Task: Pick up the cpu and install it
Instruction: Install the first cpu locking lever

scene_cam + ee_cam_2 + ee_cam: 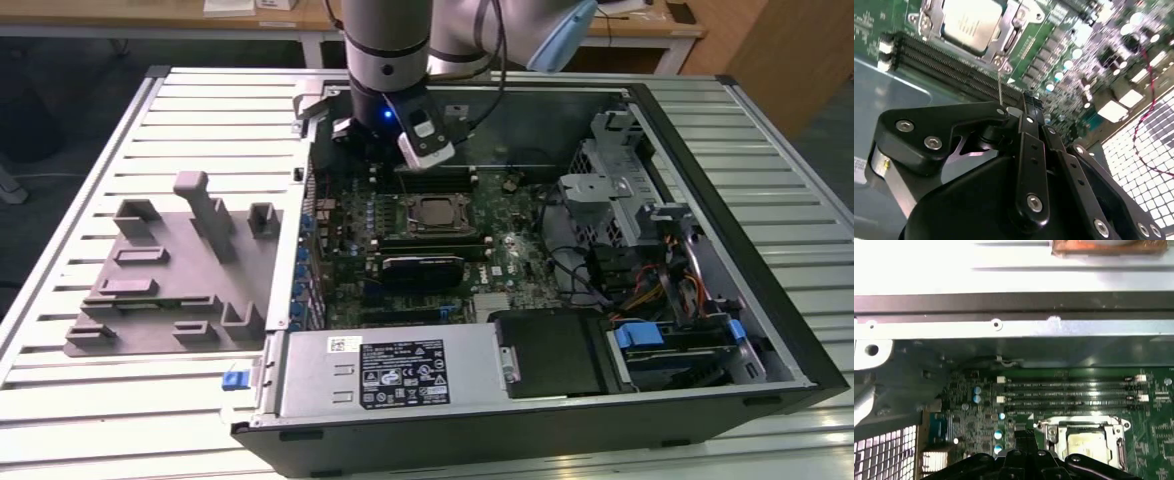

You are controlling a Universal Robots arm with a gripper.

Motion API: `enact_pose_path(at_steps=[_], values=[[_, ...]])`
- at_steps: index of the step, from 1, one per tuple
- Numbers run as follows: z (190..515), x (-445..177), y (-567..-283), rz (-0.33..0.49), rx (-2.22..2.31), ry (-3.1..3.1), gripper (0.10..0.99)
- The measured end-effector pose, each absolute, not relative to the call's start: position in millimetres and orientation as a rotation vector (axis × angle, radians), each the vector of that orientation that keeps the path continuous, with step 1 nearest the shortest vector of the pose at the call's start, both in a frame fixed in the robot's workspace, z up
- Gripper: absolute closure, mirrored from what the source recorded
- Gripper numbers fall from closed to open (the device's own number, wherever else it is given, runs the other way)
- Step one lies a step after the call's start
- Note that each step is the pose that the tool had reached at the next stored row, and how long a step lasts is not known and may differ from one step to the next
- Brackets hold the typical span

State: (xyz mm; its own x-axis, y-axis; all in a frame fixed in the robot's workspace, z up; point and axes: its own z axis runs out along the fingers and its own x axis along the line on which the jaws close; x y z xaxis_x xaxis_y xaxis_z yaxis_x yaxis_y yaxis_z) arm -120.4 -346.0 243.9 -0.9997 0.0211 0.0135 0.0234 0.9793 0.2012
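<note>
The cpu [434, 213] is a silver-grey square lying flat in the motherboard socket [435, 232], with a metal frame around it. It also shows in both wrist views, as the pale square cpu [966, 22] and cpu [1086, 445]. My gripper [1026, 100] hangs above the board near the case's back wall, away from the cpu and over the memory slots [1069, 392]. Its black fingers [1024, 436] meet at the tip, shut with nothing between them. The arm [387, 60] comes down from the top of the exterior view.
The open computer case [747, 250] lies on a slatted table. A black expansion card stands in front of the socket, beyond the front memory slots. The power supply [387, 370], drive cage [627, 200] and cables [667, 285] crowd the front and right. A grey fixture [174, 270] lies left of the case.
</note>
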Motion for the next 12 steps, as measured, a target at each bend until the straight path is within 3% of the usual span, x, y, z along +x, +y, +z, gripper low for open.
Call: enact_pose_path(at_steps=[7, 12], values=[[242.7, -124.7, -349.8, -0.398, -0.035, -3.104, 0.98], [242.5, -125.5, -352.4, -0.513, -0.034, -3.086, 0.98]])
